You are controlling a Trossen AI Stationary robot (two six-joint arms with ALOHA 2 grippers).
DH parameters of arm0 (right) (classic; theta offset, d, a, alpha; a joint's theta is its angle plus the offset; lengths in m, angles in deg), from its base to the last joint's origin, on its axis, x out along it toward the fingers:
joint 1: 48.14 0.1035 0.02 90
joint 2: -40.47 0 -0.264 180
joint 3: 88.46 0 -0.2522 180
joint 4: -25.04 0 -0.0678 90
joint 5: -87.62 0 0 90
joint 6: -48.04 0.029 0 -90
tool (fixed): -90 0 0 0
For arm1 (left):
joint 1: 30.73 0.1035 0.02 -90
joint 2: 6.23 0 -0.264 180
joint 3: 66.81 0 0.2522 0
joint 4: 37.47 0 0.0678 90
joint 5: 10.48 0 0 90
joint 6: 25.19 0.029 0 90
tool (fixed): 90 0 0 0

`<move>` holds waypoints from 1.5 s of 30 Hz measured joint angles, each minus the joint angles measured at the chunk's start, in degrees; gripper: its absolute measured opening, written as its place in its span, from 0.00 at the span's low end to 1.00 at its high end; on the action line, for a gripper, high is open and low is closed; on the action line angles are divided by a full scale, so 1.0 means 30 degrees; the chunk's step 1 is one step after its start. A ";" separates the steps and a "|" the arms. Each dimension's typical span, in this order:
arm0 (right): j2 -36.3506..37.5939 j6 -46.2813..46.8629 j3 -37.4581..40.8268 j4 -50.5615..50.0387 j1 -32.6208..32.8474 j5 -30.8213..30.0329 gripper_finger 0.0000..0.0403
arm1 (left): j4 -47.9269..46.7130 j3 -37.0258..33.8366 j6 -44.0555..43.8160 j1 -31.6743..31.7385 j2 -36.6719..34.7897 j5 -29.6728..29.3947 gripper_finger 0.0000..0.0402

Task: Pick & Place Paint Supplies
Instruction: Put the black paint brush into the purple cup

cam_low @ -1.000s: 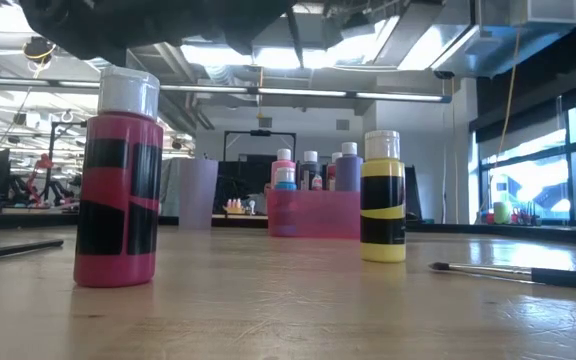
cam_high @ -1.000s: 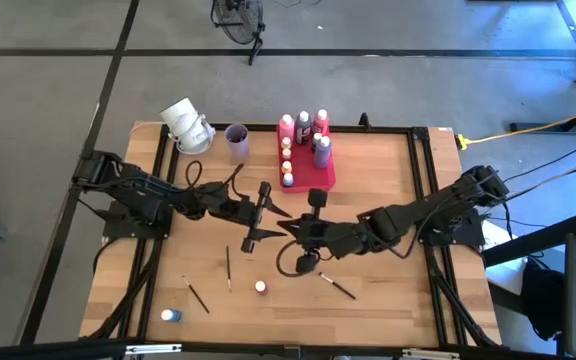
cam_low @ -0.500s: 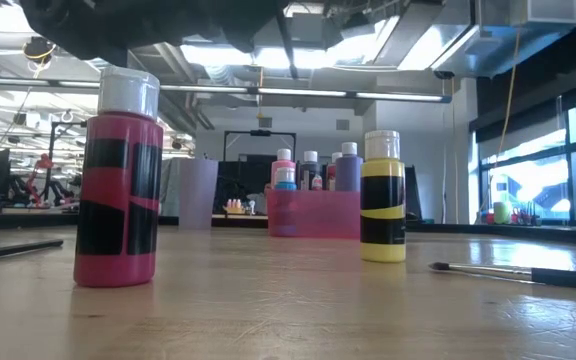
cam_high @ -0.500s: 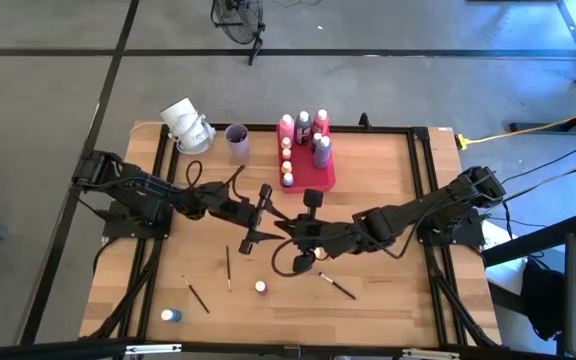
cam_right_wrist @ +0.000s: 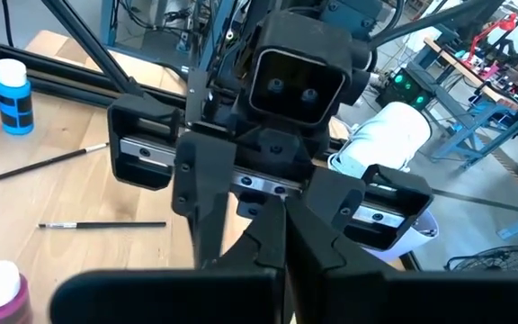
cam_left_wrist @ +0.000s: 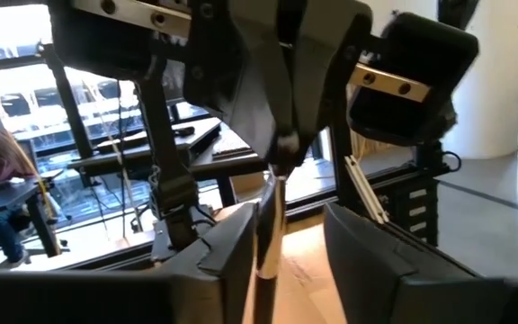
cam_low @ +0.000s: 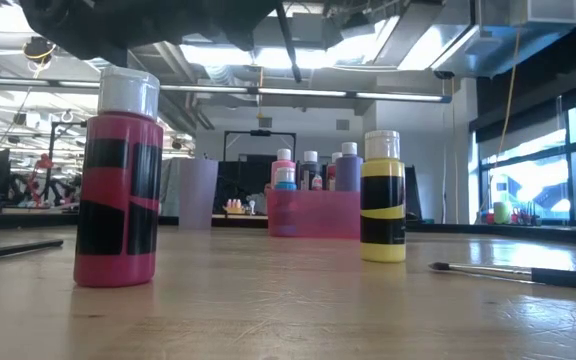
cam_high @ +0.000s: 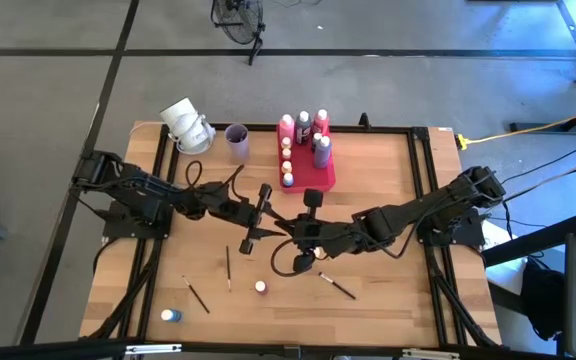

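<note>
Grippers met mid-worktop, handing over a paintbrush (cam_left_wrist: 268, 225).
Right gripper (cam_high: 290, 230) clamped the brush by its bristle end; left gripper (cam_high: 258, 215) jaws stood apart around it.

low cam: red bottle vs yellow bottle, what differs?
The red bottle stands nearer the camera and looks bigger; the yellow bottle stands farther back, in front of the pink tray. Body colours differ: red against yellow. Both stand upright on the table, with light caps and black bands.
</note>
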 joint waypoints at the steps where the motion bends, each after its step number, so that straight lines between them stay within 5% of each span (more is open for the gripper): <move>1: 0.0001 0.0000 0.0000 -0.0034 0.0000 0.0000 0.00 | 0.0090 0.0000 -0.0007 0.0000 0.0000 -0.0172 0.30; 10: 0.0006 0.0175 0.0000 -0.0493 -0.0015 0.0814 0.00 | 0.0142 0.0000 0.0033 -0.0015 0.0000 -0.0510 0.04; 21: 0.0006 0.0565 -0.0007 -0.0568 0.0203 0.0705 0.22 | -0.0205 0.0000 -0.0186 0.0003 0.0000 -0.1105 0.04; 26: 0.0028 0.0838 -0.0007 -0.0540 0.1013 -0.2507 0.39 | -0.1109 0.0000 0.0220 0.0103 -0.0258 -0.2835 0.04; 32: 0.0050 0.1294 -0.0015 -0.1688 0.1984 -0.5988 0.52 | -0.6906 0.0007 0.1287 0.1624 -0.4204 -0.8206 0.04; 41: 0.0057 0.2135 -0.0015 -0.4025 0.2398 -0.4771 0.53 | -1.3116 0.0000 0.1783 0.4418 -0.9667 -1.0556 0.04; 45: 0.0057 0.3219 -0.0015 -0.4765 0.2252 -0.3956 0.53 | -1.1537 -0.1423 0.1773 0.5855 -1.1328 -0.9351 0.04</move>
